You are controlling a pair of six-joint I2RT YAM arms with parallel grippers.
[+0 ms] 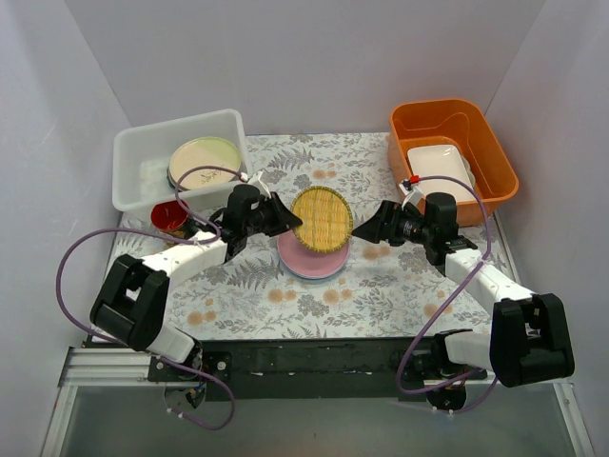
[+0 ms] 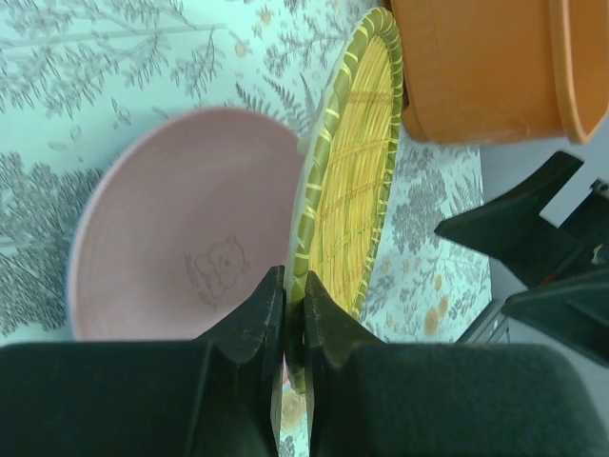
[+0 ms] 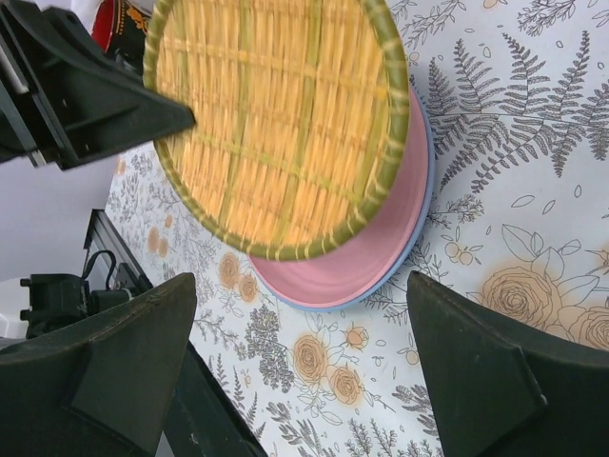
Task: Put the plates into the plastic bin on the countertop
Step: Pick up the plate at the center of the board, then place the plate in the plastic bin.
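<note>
A woven-bamboo yellow plate point(image 1: 322, 218) point(image 3: 276, 124) hangs tilted above the countertop point(image 1: 381, 286). My left gripper point(image 1: 285, 221) point(image 2: 293, 281) is shut on its green rim point(image 2: 352, 162) at the left edge. Beneath it lies a pink plate point(image 1: 312, 259) point(image 2: 181, 238) point(image 3: 371, 248) stacked on a light blue plate point(image 3: 424, 214). My right gripper point(image 1: 366, 227) point(image 3: 303, 286) stands open just right of the bamboo plate, touching nothing. The white plastic bin point(image 1: 133, 157) sits at the back left with a cream plate point(image 1: 205, 162) inside.
An orange tub point(image 1: 452, 143) point(image 2: 485, 67) at the back right holds a white rectangular dish point(image 1: 440, 167). A red mug point(image 1: 168, 217) stands in front of the bin, beside the left arm. White walls close in both sides.
</note>
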